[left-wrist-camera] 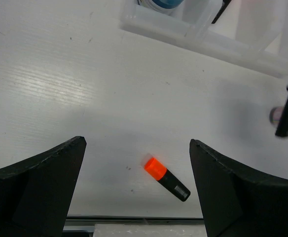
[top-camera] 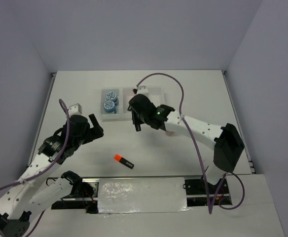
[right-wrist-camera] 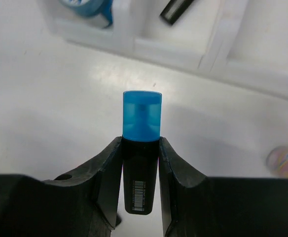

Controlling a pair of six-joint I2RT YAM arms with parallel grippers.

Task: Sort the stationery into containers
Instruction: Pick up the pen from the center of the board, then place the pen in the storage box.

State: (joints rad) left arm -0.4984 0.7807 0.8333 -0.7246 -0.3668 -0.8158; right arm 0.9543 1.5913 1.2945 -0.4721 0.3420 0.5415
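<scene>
My right gripper [top-camera: 135, 124] is shut on the blue-capped black marker [right-wrist-camera: 141, 118], held above the table just in front of the white three-part tray [top-camera: 155, 93], cap pointing toward the tray. Two blue-and-white discs [top-camera: 109, 100] lie in the tray's left compartment. The end of a black marker [right-wrist-camera: 177, 10] shows in the middle compartment; its cap is hidden. The orange-capped marker [top-camera: 124, 161] lies on the table, in the left wrist view [left-wrist-camera: 166, 177] between the fingers of my open, empty left gripper [left-wrist-camera: 136, 143], which hovers above it. The small tan pink-capped cylinder [right-wrist-camera: 284, 163] lies on the table right of my right gripper.
The tray's near wall [right-wrist-camera: 173, 52] runs across just ahead of the held marker. The right forearm [top-camera: 198, 129] crosses the table's right half. A shiny plate [top-camera: 141, 195] lies at the near edge between the arm bases.
</scene>
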